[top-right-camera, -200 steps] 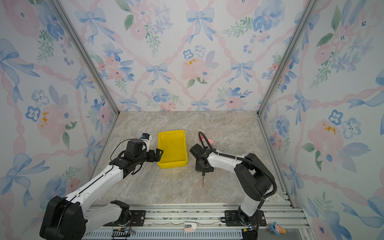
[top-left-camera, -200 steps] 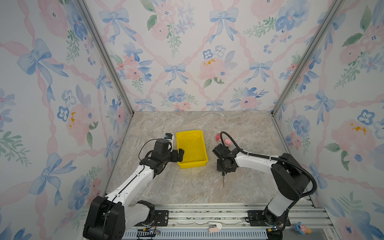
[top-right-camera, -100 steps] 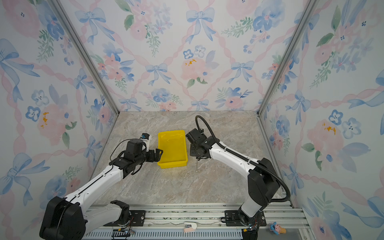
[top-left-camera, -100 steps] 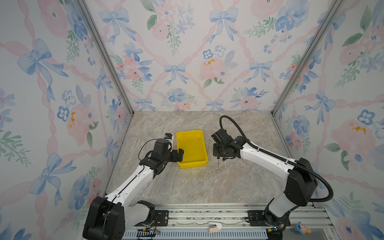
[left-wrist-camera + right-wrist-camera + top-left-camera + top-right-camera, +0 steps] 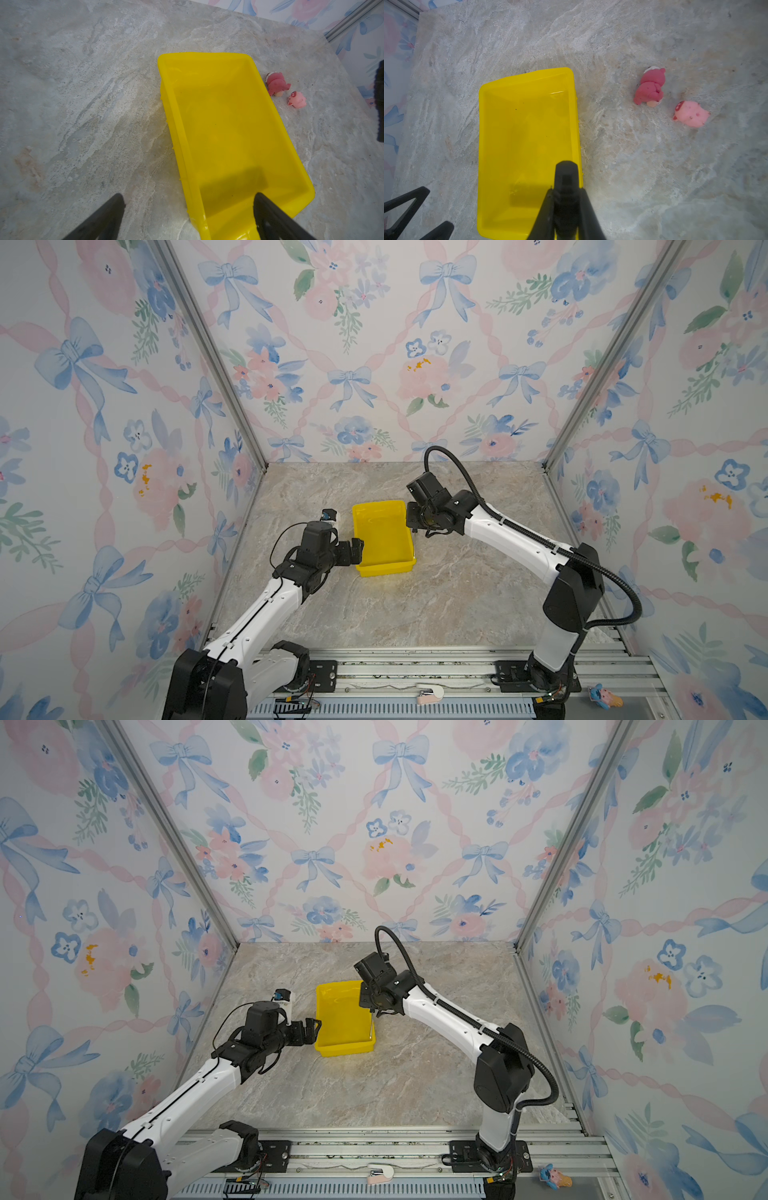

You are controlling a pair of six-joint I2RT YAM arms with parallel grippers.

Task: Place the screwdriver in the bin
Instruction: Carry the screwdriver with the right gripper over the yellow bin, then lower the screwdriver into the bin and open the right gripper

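Nearby, pink toys (image 5: 652,87) lie beside the bin (image 5: 481,145); right pincer (image 5: 566,189) clamps the screwdriver (image 5: 566,172); left pincer (image 5: 189,196) gapes.

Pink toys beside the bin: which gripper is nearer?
Right. The right gripper, shut on the screwdriver, hangs over the bin wall nearest the pink toys. The left gripper, open, straddles the opposite wall, across the bin from them.

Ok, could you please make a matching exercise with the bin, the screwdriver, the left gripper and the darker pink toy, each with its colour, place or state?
1 bin
2 screwdriver
3 left gripper
4 darker pink toy

A on the table, outside the bin
B yellow
C open, astride a bin wall
D held by the right gripper

Pairs: 1-B; 2-D; 3-C; 4-A
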